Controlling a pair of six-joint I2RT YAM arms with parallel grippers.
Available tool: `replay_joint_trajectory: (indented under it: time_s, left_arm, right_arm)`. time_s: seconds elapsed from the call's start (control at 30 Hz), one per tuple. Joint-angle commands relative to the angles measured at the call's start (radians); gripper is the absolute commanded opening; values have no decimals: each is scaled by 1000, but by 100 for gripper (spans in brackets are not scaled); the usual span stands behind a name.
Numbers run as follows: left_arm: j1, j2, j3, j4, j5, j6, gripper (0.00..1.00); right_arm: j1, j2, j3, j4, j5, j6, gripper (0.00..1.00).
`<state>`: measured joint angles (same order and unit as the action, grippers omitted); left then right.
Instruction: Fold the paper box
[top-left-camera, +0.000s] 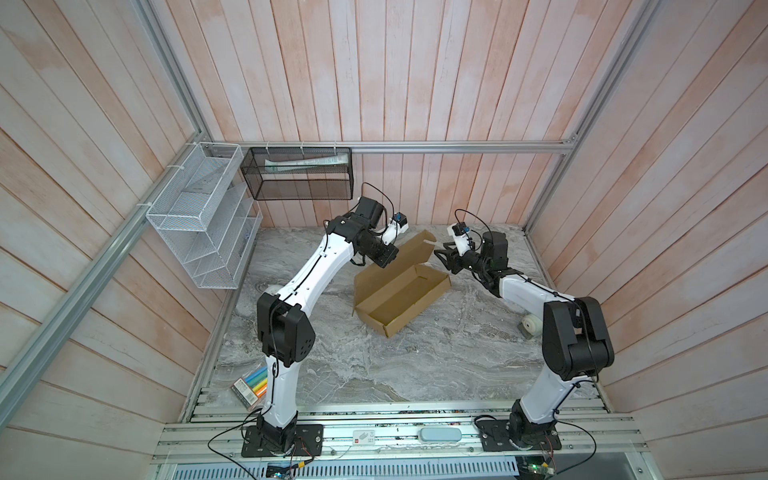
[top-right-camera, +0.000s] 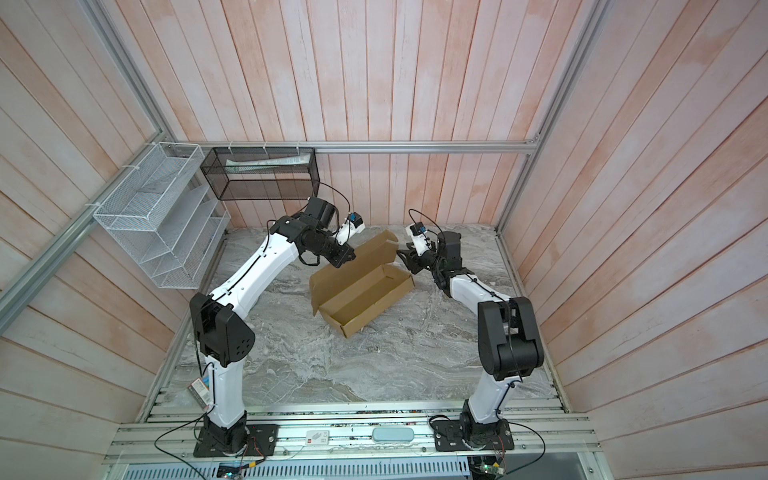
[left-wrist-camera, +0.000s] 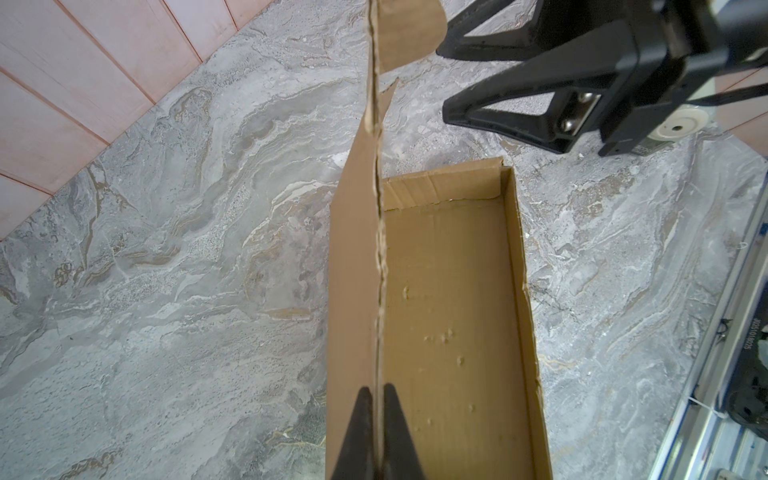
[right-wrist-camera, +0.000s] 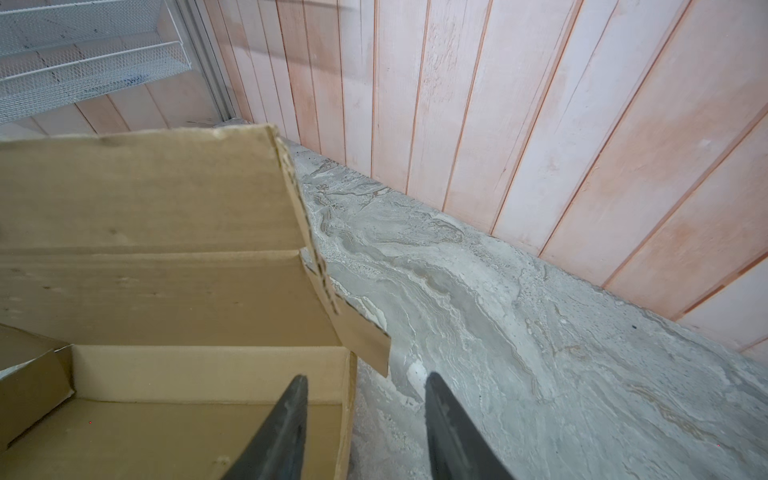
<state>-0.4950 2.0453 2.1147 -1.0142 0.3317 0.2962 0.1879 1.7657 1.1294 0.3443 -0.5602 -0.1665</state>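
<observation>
Closing lid: left jaws clamped on paper box (top-left-camera: 401, 301) lid (top-left-camera: 409, 254) edge; right jaws half-open, empty, nr end tab (right-wrist-camera: 362, 337); next, tuck tab, lower lid

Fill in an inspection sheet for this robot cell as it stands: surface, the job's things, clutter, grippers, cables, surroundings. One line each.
Surface: grey marbled tabletop, edged by metal rails.
Job's things: paper box, tray formed and lying diagonally, lid standing up along its far side.
Clutter: marker pack at the near left edge; white roll at the right edge.
Grippers: left gripper shut on the lid's edge; right gripper open beside the lid's end flap, holding nothing.
Cables: black cables loop over each wrist and at the arm bases, off the box.
Surroundings: plank walls; white wire rack and black mesh basket hung at the far left.
</observation>
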Motion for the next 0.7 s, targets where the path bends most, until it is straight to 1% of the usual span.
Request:
replay_joint_trajectory:
  time_s: [0.0,0.37,0.53,0.67]
  left_arm:
    - [-12,-50,-14,-20,-11,8,0]
    - [-25,-83,-17,-18,-31,11,0]
    - [-35,-84,-14,-18,-35,12,0]
    - [-39,-83,-13,-18,-40,12,0]
  right_arm:
    - [-3,21,35,10,-24,-11,47]
    - [-3,17,43,1,-58,0,47]
    - [2,17,49,-2,-91,9,45]
    - [16,26,61,-14,-92,5,43]
